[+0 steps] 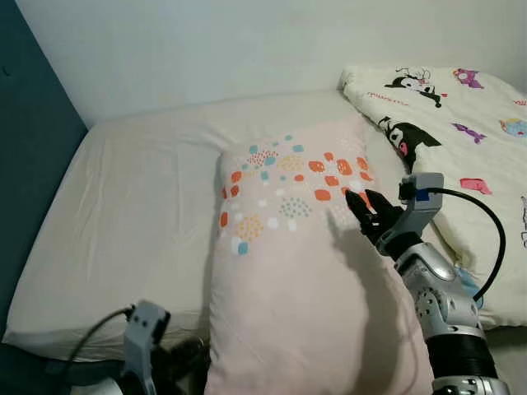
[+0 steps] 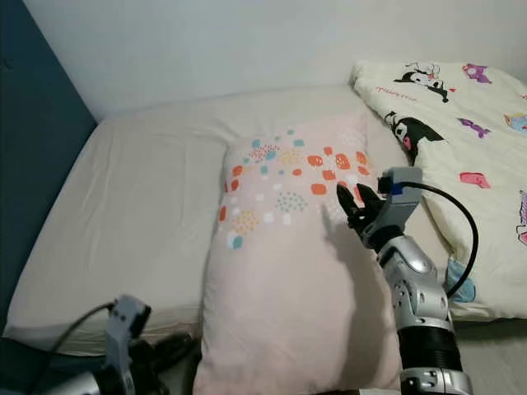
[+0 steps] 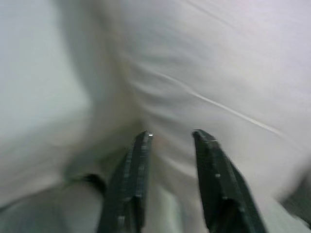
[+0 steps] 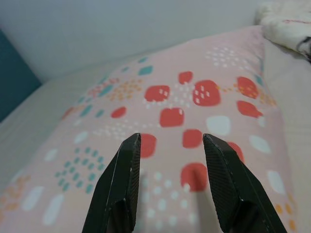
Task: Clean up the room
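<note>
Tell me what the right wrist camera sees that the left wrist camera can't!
The right wrist view has the pillow's red, teal and orange spots, the wall, and the right hand open above the pillow. The left wrist view is blurry: plain pale fabric with a seam, and the left hand open against it. Both have two black fingers spread apart, with soft bedding close in front.

Long pink fabric pillow with orange and teal dot patches (image 1: pixel 288 271) lies lengthwise on the cream-sheeted mattress (image 1: pixel 140 214), its near end overhanging the front edge; cream cartoon-print quilt (image 1: pixel 461 140) bunched on the mattress to its right, white wall (image 1: pixel 247 41) behind.
</note>
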